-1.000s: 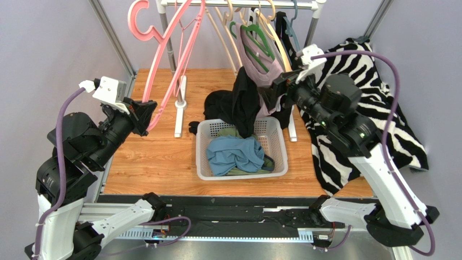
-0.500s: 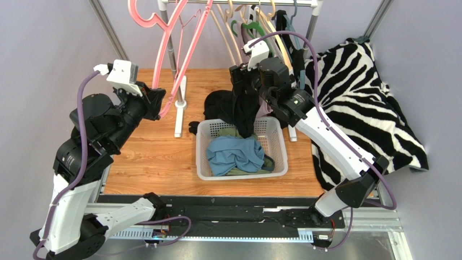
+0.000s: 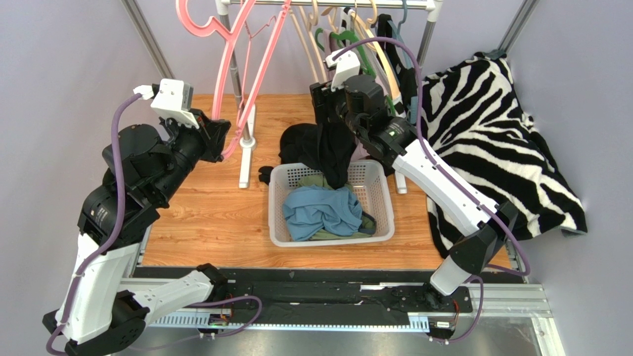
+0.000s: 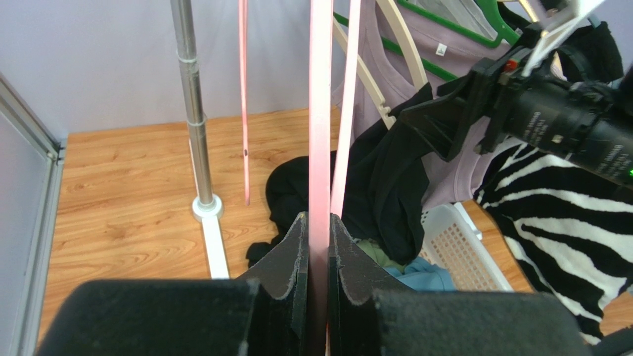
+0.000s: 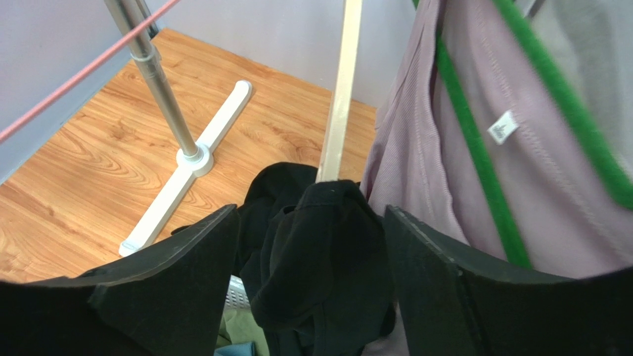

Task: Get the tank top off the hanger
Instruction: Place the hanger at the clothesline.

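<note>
A black tank top (image 3: pixel 330 148) hangs limp off the lower end of a cream hanger (image 5: pixel 340 96), and its tail reaches into the basket. My right gripper (image 3: pixel 325 100) is open, one finger on each side of the bunched black cloth (image 5: pixel 319 252), and neither visibly presses it. At the left, my left gripper (image 4: pixel 318 222) is shut on one arm of a bare pink hanger (image 4: pixel 320 111), whose hook is free of the rail (image 3: pixel 249 74).
A mauve top (image 5: pixel 535 170) on a green hanger (image 5: pixel 475 148) hangs just right of the black cloth. A white basket (image 3: pixel 275 208) holds blue and green clothes. The rack post (image 3: pixel 238 81) stands on a white foot. A zebra blanket (image 3: pixel 490 133) covers the right side.
My right arm moved left and down at the black tank top, and its jaws narrowed around it. The left arm shifted a little with the pink hanger.
</note>
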You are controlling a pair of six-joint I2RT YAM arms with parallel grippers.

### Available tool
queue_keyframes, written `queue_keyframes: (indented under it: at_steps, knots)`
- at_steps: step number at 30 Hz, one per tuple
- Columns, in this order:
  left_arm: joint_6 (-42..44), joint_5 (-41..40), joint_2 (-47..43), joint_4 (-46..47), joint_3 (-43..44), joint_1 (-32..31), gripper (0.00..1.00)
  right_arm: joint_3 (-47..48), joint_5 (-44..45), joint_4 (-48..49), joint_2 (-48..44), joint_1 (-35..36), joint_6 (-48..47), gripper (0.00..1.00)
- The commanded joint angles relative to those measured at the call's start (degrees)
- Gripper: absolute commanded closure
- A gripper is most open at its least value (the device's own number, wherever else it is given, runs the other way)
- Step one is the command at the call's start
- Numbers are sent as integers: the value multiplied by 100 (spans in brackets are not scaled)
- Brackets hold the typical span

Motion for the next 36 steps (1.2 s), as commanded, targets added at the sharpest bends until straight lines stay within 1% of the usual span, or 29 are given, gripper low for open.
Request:
queue_keyframes:
  at_steps: [1, 5, 6, 8, 9, 11, 12, 13, 14, 20, 25, 26, 30, 31, 36]
  knots:
    - [126, -2, -136, -31, 25, 30, 100, 242, 83, 290, 219, 23, 223, 27]
    - [284, 24, -329, -74, -46, 39, 100, 356, 109, 281, 403, 59, 284, 37]
    - [301, 77, -425, -101, -63, 30, 100, 365, 135, 281, 413, 59, 285, 43]
    - [328, 138, -575, -197, -98, 30, 100, 365, 153, 290, 439, 59, 267, 49]
    - [337, 217, -628, -224, -177, 39, 100, 356, 179, 290, 456, 59, 232, 56]
    - [328, 288, -794, -311, -283, 30, 100, 356, 206, 299, 465, 50, 188, 65]
    - [328, 349, -830, -347, -396, 30, 100, 347, 223, 299, 474, 59, 188, 78]
    - [311, 384, -865, -425, -450, 30, 100, 347, 232, 290, 474, 59, 188, 86]
    - [258, 411, -909, -443, -502, 30, 100, 356, 241, 290, 483, 50, 188, 100]
    - [135, 561, -927, -584, -845, 30, 100, 198, 241, 299, 255, 59, 250, 100]
    - [82, 526, -892, -619, -1004, 30, 100, 119, 513, 282, -26, 59, 92, 100]
    - [82, 473, -875, -619, -1030, 30, 100, 206, 609, 220, -62, 59, 48, 100]
    - [126, 411, -769, -558, -1039, 30, 100, 575, 1565, -272, -62, 59, 56, 100]
    - [135, 403, -673, -558, -1013, 30, 100, 619, 1699, -447, -79, 59, 56, 100]
    - [152, 393, -339, -610, -644, 30, 100, 471, 2139, -606, -316, 59, 100, 100]
